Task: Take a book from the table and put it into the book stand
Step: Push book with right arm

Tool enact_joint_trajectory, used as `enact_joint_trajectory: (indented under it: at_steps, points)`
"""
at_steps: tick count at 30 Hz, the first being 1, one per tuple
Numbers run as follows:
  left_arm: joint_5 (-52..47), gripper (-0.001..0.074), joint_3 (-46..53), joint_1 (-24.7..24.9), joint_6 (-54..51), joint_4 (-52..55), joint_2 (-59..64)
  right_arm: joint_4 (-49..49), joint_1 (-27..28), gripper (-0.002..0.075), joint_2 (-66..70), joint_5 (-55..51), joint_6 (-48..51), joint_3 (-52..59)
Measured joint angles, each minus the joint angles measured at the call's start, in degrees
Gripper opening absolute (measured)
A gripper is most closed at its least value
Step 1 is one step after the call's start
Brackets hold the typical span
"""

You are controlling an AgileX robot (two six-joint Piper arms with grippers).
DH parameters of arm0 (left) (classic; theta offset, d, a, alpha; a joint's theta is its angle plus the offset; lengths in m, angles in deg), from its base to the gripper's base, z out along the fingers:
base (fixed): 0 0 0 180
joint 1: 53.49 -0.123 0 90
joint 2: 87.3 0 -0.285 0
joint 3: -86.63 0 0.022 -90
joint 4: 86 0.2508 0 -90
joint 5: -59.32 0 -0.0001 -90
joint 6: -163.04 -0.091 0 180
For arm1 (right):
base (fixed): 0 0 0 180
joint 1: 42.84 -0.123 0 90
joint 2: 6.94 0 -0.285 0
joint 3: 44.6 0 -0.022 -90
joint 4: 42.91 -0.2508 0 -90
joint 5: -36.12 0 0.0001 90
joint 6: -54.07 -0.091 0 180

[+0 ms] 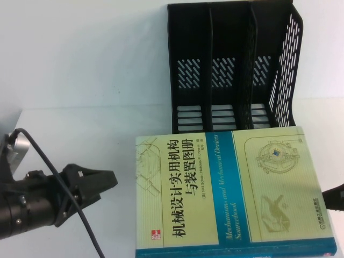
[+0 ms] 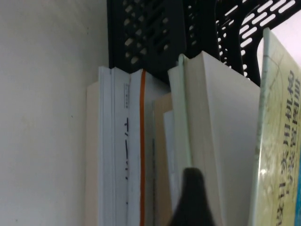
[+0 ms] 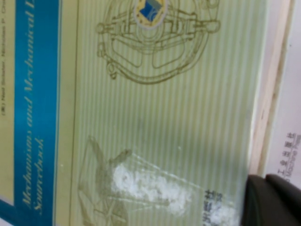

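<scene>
A thick pale-yellow book (image 1: 226,191) with a teal-blue band is lying cover-up at the lower centre-right of the high view, resting on a stack of other books (image 2: 127,155) whose page edges are showing in the left wrist view. Behind it, at the upper centre-right of the frame, the black three-slot book stand (image 1: 234,64) is sitting on the white table (image 1: 80,80) with all three slots showing nothing inside.

The left gripper (image 1: 110,180) is hovering at the lower left, just beside the book's left edge, its two fingers parted and holding nothing. The right gripper (image 1: 336,199) is only peeking in at the right edge, near the book's right side; its fingers are shut.

The book is looking heavy, stiff and glossy-covered, so likely slippery; pinching across its full thickness at an overhanging edge seems the safest hold.
</scene>
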Motion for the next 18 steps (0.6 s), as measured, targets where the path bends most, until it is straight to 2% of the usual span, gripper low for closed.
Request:
enact_joint_trajectory:
  at_steps: [3,6,13,18]
  points:
    - [1.04,0.0571,0.00,0.00,-0.15,-0.59,0.00,0.00,-0.55,-0.0002,0.13,0.38,0.35,0.00]
    - [1.20,0.0659,0.00,0.00,0.07,-1.62,0.00,-0.13,-2.38,-0.0002,0.77,0.50,0.55,-0.09]
    - [-2.16,0.0682,0.00,0.00,1.36,-8.04,0.00,-0.97,-5.16,-0.0002,5.91,0.38,0.17,-0.46]
    - [-2.79,0.0682,-0.09,0.00,1.36,-6.50,0.00,-3.15,-6.04,-0.0002,8.43,0.27,0.08,-1.02]
